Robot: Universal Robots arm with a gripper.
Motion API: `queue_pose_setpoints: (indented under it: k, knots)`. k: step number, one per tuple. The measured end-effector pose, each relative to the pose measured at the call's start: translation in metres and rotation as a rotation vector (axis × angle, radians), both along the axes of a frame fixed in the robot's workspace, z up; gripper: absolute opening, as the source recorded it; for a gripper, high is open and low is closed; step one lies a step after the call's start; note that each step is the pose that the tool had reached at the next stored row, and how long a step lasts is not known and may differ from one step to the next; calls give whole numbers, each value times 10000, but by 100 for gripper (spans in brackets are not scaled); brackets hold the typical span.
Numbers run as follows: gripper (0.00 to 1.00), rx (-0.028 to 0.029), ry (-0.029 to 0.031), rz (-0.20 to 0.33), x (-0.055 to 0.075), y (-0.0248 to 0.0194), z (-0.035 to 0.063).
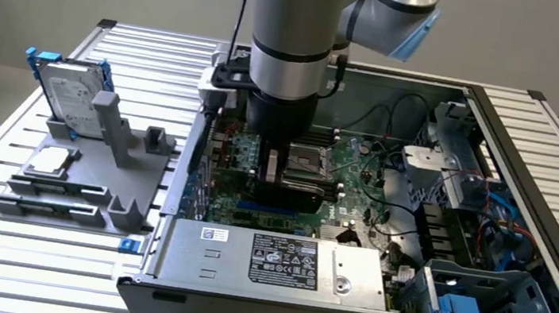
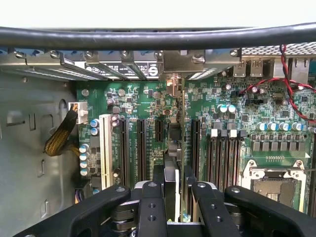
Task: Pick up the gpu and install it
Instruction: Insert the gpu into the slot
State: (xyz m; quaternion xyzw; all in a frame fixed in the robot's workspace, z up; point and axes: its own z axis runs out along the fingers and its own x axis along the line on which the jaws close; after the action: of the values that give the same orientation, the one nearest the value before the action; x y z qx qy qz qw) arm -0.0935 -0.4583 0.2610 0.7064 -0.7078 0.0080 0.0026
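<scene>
In the wrist view the gpu (image 2: 173,148) appears edge-on as a thin upright card, and my gripper (image 2: 174,197) is shut on it with one black finger (image 2: 151,197) on each side. Its silver end bracket (image 2: 173,81) reaches the rear slot openings of the case. The card stands in line with a long black expansion slot (image 2: 183,148) on the green motherboard (image 2: 133,98); whether it is seated cannot be told. In the exterior view my gripper (image 1: 280,169) is lowered inside the open computer case (image 1: 535,156), with the dark card (image 1: 290,198) under it.
A CPU socket (image 2: 276,182) and a white slot (image 2: 105,148) flank the card. The power supply (image 1: 283,261) sits along the case's near edge in the exterior view. On the exterior view's left, a grey fixture (image 1: 73,187) holds a blue-framed hard drive (image 1: 69,95) and a small silver chip (image 1: 52,161).
</scene>
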Motion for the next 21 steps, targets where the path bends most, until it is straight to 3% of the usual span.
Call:
queue_pose_setpoints:
  k: [14, 21]
  knots:
    - [27, 125, -2, 130, -12, 1, -46]
    - [27, 133, 9, 140, -21, 1, -77]
